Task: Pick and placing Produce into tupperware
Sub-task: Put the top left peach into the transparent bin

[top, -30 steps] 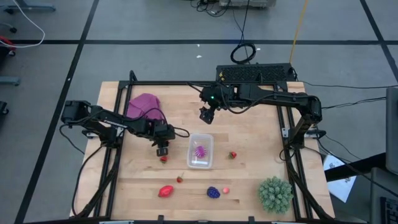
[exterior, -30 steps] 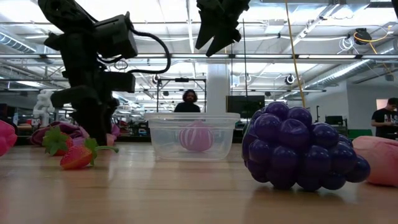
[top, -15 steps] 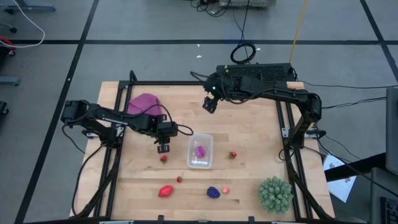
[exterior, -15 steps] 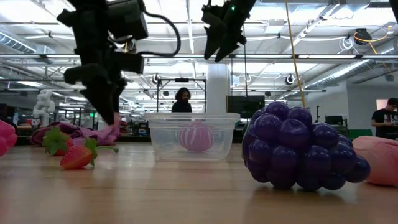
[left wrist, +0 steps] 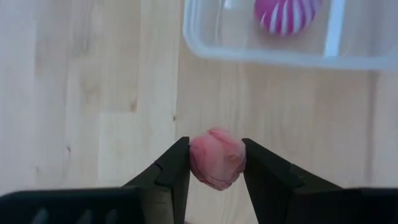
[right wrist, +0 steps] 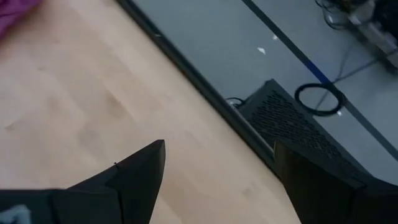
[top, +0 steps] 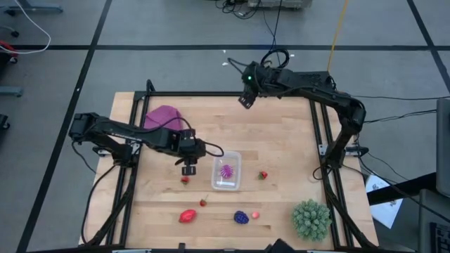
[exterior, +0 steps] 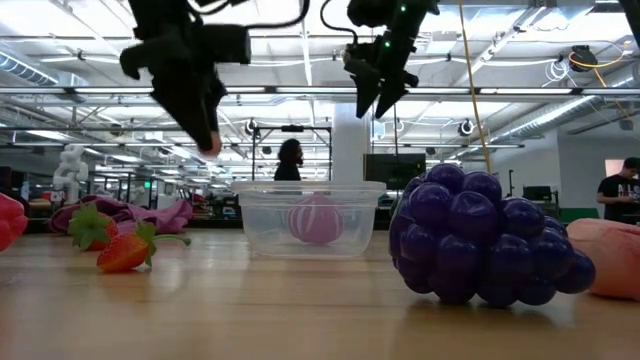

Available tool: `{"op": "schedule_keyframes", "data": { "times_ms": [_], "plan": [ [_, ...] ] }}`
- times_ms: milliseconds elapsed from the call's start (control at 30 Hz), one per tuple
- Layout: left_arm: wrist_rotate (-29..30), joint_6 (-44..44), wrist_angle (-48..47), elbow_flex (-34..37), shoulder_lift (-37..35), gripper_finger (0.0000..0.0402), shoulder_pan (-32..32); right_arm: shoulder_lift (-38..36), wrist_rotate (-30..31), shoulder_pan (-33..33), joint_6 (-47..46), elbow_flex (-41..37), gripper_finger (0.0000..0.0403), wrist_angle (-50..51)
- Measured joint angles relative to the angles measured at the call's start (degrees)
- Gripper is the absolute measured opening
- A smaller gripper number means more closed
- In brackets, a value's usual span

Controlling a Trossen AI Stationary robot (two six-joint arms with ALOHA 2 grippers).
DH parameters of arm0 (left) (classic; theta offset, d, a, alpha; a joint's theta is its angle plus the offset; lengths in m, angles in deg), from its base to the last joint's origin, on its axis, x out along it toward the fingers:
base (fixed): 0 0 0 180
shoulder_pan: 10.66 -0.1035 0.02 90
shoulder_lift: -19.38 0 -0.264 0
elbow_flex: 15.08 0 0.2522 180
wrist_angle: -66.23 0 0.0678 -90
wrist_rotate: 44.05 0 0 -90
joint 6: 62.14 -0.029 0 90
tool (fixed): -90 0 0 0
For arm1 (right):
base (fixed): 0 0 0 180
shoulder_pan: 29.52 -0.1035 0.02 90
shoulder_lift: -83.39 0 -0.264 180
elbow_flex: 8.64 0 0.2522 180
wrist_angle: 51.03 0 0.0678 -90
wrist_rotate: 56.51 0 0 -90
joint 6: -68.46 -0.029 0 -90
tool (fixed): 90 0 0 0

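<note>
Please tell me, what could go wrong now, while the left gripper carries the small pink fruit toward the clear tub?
1. The left gripper pinches the small pink toy fruit only at its sides, above the wooden table; it could slip out before reaching the clear plastic tub.
2. The tub is light and already holds a magenta striped fruit; a low approach might push its rim.

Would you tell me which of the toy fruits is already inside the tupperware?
The spiky magenta fruit with pale stripes: it alone lies in the tupperware; the other fruits lie on the table, except one in the left gripper.
</note>
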Motion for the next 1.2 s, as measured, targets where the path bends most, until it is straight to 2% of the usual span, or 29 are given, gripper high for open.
{"op": "schedule_keyframes", "data": {
  "times_ms": [433, 633, 867, 1200],
  "plan": [
    [-1.3, -0.5, 7.0, -8.7, 1.1, 0.0129, 4.5, 0.0, -0.2, 7.2, -1.1, 0.0, 0.0293, 0.0],
    [-3.3, -1.2, 9.1, -10.9, 7.2, 0.0129, 4.4, 0.0, -0.3, 8.0, -1.1, 0.0, 0.0293, 0.0],
    [-4.4, -3.4, 4.8, -16.1, 16.7, 0.0129, 3.8, 0.0, -0.3, 8.7, -1.1, 0.0, 0.0293, 0.4],
    [-4.5, -4.5, 5.4, -16.7, 19.7, 0.0129, 2.2, 0.0, -0.3, 13.2, -2.4, 0.0, 0.0293, 0.5]
  ]
}}
